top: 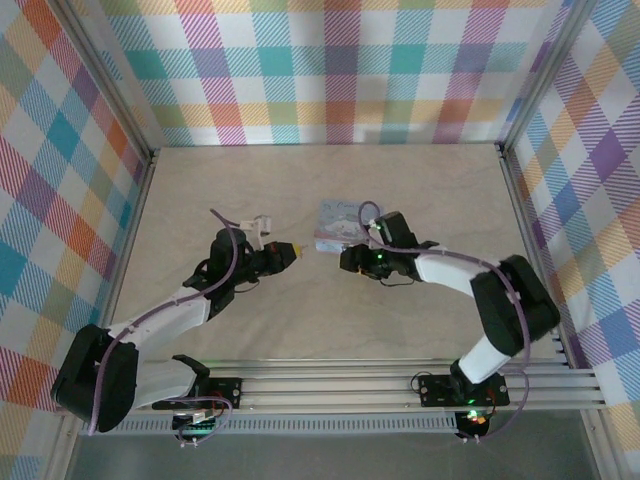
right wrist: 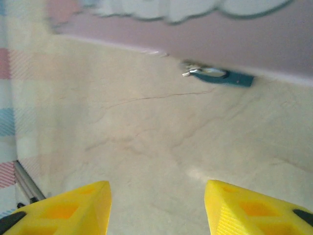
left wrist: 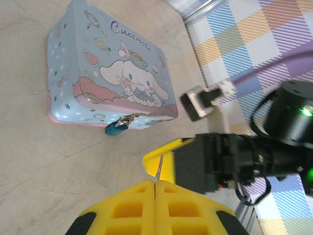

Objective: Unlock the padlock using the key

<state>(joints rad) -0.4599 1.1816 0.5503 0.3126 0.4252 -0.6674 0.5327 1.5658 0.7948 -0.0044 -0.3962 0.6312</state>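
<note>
- You have one tin (left wrist: 98,63) on the table;
- one padlock (left wrist: 116,128), against the tin's side;
- one key (left wrist: 159,169), near the tin;
- two grippers, the left gripper (left wrist: 154,188) and the right gripper (right wrist: 156,205), both near the tin.

Tin (top: 335,222): I see it at the middle of the table (top: 250,330).
Padlock (left wrist: 116,128): against the tin's side.
Key (left wrist: 159,169): in my left gripper (left wrist: 155,196), before the padlock.

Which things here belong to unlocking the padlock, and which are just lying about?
For the job:
- padlock, hanging off the tin
- key, pinched in the shut left gripper
- right gripper, open, facing the padlock

Just there:
- the pale blue cartoon tin itself
- table
</note>
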